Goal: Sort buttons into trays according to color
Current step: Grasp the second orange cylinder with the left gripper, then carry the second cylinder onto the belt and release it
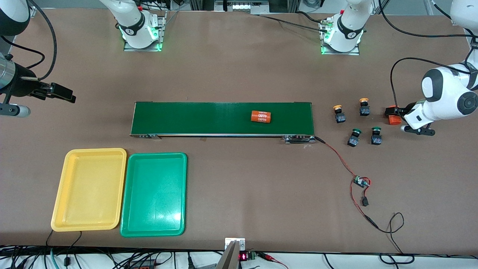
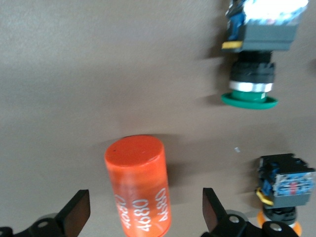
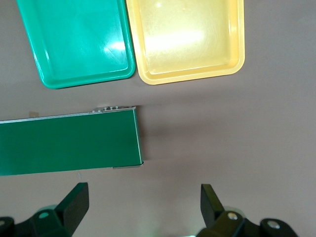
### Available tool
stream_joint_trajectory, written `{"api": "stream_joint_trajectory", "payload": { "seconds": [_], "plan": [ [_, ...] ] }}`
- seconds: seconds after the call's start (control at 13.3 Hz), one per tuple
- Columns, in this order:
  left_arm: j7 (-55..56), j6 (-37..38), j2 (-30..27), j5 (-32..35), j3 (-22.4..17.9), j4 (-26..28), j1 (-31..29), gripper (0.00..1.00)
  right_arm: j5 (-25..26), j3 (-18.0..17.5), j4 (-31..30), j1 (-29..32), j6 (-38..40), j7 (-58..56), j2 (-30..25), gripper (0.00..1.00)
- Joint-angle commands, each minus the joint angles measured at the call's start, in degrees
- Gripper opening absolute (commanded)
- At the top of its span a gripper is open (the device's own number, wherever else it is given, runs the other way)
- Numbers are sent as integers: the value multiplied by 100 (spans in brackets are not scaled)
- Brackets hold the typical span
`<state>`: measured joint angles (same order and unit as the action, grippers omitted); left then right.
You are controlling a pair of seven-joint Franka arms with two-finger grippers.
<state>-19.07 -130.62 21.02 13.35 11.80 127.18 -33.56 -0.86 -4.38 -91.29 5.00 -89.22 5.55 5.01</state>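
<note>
orange cylinder (image 2: 139, 185) between open left gripper (image 2: 143, 217) fingers; buttons (image 1: 356, 121) beside

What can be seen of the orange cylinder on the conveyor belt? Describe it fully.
The orange cylinder is a short, smooth, glossy can-like piece with white printed digits reading 4680 along its side. It lies on its side on the dark green conveyor belt, toward the left arm's end of the belt. Only the belt touches it; no gripper is near it.
</note>
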Motion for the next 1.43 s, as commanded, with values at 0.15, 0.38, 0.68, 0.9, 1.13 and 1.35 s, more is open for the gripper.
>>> {"api": "stream_joint_trajectory", "payload": {
  "seconds": [0.15,0.38,0.68,0.9,1.13,1.35],
  "plan": [
    [17,-253,122,212,-11,26,-37,87,-20,-27,85,36,28,-36,18,100],
    [17,-245,219,203,-63,17,-28,49,-28,-36,85,45,45,-36,18,100],
    [9,279,-61,203,-72,-297,121,0,-20,-36,85,36,36,-36,18,100],
    [-726,1099,-492,203,-11,-992,814,0,-28,-28,85,45,54,-36,18,100],
    [-1063,1171,-800,142,59,-1037,1657,0,-28,-28,85,45,36,-36,18,100],
    [-1923,1127,-844,-261,734,-1037,1852,0,7,-27,85,45,62,-36,9,100]
  ]
}}
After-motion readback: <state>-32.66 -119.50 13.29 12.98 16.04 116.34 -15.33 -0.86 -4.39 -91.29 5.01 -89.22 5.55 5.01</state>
